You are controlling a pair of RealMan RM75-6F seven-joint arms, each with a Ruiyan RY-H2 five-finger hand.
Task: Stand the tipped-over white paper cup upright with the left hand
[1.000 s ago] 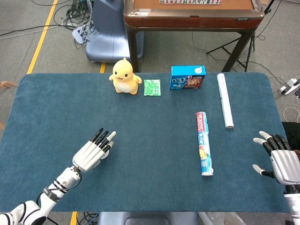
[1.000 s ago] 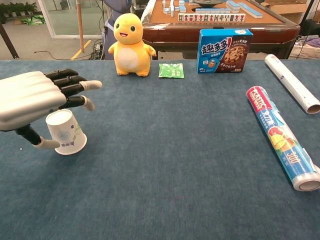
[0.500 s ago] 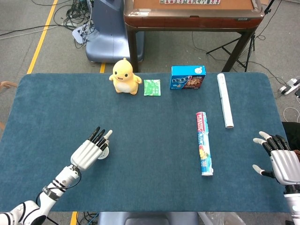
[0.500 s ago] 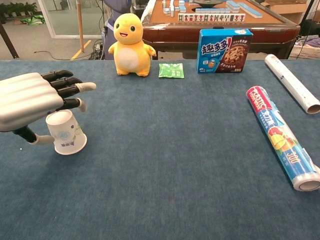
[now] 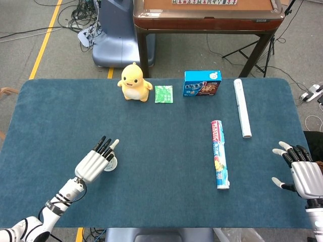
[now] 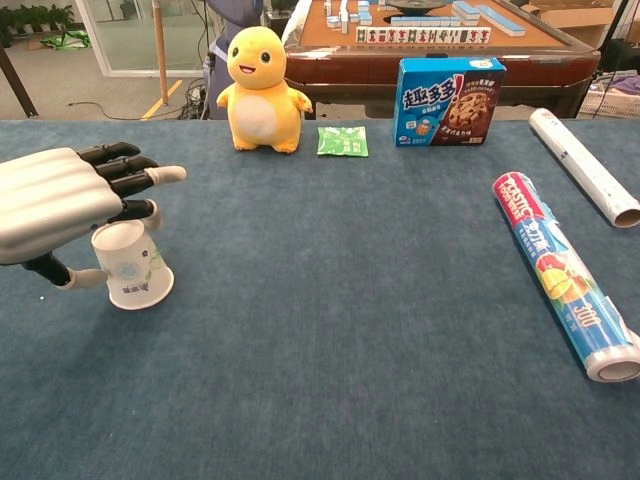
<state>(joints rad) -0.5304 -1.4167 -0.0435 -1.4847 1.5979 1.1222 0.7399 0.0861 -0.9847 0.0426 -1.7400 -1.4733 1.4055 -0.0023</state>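
The white paper cup (image 6: 131, 264) stands on end on the blue cloth at the left, leaning slightly, with its wider end down. In the head view a good part of the cup (image 5: 113, 163) shows beside my fingers. My left hand (image 6: 58, 203) hovers over it with fingers stretched out flat above the cup's top; the thumb lies low by the cup's left side. The hand (image 5: 94, 163) grips nothing. My right hand (image 5: 299, 172) rests at the table's right edge with fingers spread, seen only in the head view.
A yellow plush duck (image 6: 258, 90), a green sachet (image 6: 343, 141) and a blue cookie box (image 6: 446, 101) line the far edge. A cling-film roll (image 6: 560, 272) and a white roll (image 6: 584, 166) lie at the right.
My left hand has drawn back a little to the left and toward me; its fingers still reach past the cup. The cup has stayed in place. The right hand has not moved.
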